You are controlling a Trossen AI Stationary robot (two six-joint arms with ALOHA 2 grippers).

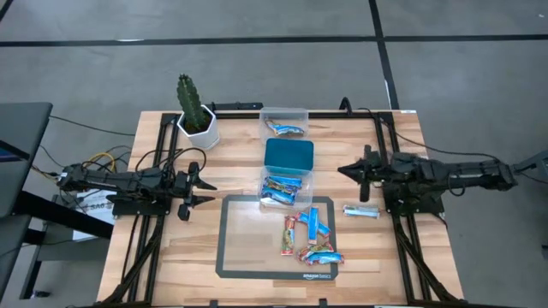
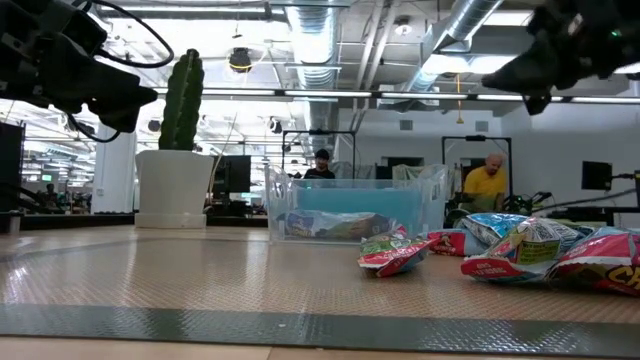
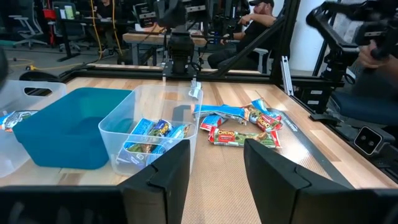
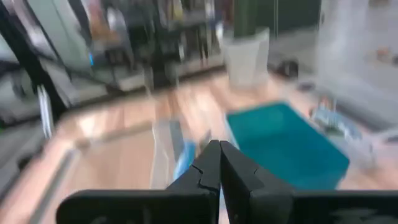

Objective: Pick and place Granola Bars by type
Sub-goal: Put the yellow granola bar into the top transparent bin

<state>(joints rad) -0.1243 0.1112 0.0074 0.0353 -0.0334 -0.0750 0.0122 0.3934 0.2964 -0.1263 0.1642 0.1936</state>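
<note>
Several granola bars, blue and red/orange, lie loose on the right part of a dark-rimmed mat. More blue bars fill a clear tub, and one lies in the far clear tub. A single bar rests on the wood right of the mat. My left gripper hovers open left of the tubs; its wrist view shows the fingers apart, facing the tub and the pile. My right gripper is shut and raised right of the teal tub.
A potted cactus stands at the table's far left. The teal tub sits between the two clear tubs. Black rails run along both table sides. The left half of the mat is bare. People are in the room behind the table.
</note>
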